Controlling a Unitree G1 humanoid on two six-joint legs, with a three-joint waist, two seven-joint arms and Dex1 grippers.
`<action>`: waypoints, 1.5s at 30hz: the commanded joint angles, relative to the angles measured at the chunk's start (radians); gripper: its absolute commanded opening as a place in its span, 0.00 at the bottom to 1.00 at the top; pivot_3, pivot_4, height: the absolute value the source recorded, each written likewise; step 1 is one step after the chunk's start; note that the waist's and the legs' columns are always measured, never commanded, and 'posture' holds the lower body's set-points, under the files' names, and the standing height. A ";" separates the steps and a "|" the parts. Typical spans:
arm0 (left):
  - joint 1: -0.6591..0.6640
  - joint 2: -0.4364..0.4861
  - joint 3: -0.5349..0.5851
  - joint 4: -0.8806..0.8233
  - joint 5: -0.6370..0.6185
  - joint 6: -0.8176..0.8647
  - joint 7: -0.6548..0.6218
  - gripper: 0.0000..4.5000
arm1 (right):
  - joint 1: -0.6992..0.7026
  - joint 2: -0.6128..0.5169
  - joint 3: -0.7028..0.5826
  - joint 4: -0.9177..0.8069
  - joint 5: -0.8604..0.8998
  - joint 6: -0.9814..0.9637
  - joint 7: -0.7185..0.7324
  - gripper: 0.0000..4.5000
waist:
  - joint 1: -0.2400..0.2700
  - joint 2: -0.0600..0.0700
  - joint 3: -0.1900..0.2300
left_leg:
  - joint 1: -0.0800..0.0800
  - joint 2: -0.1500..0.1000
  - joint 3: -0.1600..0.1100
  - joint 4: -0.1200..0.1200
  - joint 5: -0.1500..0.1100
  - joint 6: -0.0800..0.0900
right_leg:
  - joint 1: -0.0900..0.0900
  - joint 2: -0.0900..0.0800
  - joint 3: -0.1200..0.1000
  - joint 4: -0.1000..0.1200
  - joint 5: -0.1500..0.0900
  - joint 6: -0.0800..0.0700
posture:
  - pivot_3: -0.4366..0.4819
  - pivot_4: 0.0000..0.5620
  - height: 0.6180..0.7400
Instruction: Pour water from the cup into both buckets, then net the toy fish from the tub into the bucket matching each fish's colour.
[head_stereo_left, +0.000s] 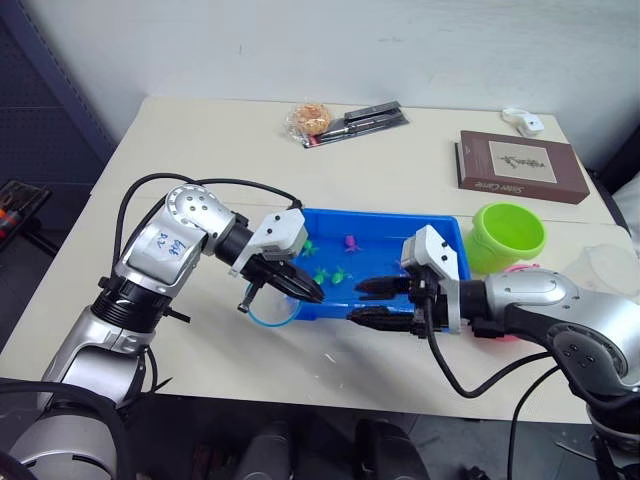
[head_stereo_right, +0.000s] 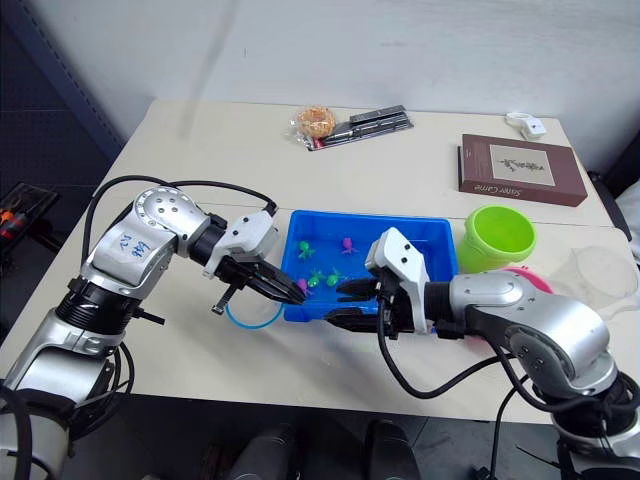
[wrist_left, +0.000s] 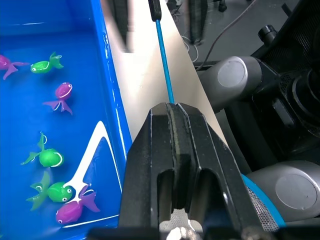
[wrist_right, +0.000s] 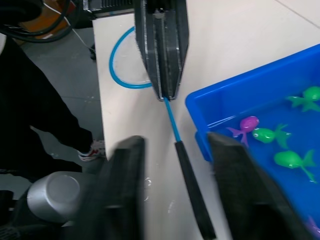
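Your blue tub (head_stereo_left: 440, 232) sits near the front edge of the cream table (head_stereo_left: 200, 160), and that front strip is narrow, so you have little room on the near side. The widest bare tabletop lies to your left of the tub and behind it; farther back lie a brown book (head_stereo_left: 520, 166), a wrapped snack (head_stereo_left: 310, 120) and some black pens (head_stereo_left: 365, 118), all well apart from the tub.

Your left gripper (head_stereo_left: 300, 287) is clamped shut on the thin blue shaft of the small fishing net (wrist_right: 170, 114). The net's blue hoop (head_stereo_right: 252, 318) hangs above the table just outside the tub's left wall, near the table's front edge, and its black handle (wrist_right: 192, 192) points toward your right gripper (head_stereo_left: 385, 302). That right gripper hangs over the tub's near rim with its two black fingers spread apart and nothing yet gripped between them; in its wrist view the net's handle runs along the gap between them.

The toy fish float inside the tub: green fish (wrist_left: 50, 157) and magenta fish (wrist_left: 62, 92), bunched toward the left and near walls, just across the wall from the net.

The lime-green bucket (head_stereo_left: 508, 236) stands touching the tub's right end. The pink bucket (head_stereo_right: 520, 277) shows as a rim behind your right forearm. The clear cup (head_stereo_left: 605, 268) stands at the table's far right.
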 joint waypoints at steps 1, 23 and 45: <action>-0.011 -0.006 0.007 -0.037 -0.003 -0.006 -0.011 0.00 | -0.006 0.007 -0.012 -0.022 0.024 0.007 0.003 0.01 | 0.000 0.000 0.000 | 0.000 0.000 0.000 0.000 0.000 0.000 | 0.000 0.000 0.000 0.000 0.000 0.000 | 0.48 0.27 0.99; 0.005 -0.018 0.438 0.225 -0.163 -0.180 0.131 0.99 | 0.238 -0.146 -0.379 -0.093 0.065 -0.029 0.029 0.00 | 0.002 0.000 0.000 | 0.000 0.000 -0.001 0.005 0.000 0.000 | 0.000 0.000 0.000 0.004 0.000 0.000 | 0.48 0.27 0.99; 0.336 -0.013 0.449 0.070 -0.153 -0.199 0.287 0.99 | 0.253 -0.207 -0.466 0.045 0.019 0.195 -0.152 0.00 | 0.001 0.000 0.000 | 0.000 0.001 0.000 0.006 0.000 0.000 | 0.001 -0.001 0.001 0.005 0.000 0.001 | 0.48 0.27 0.99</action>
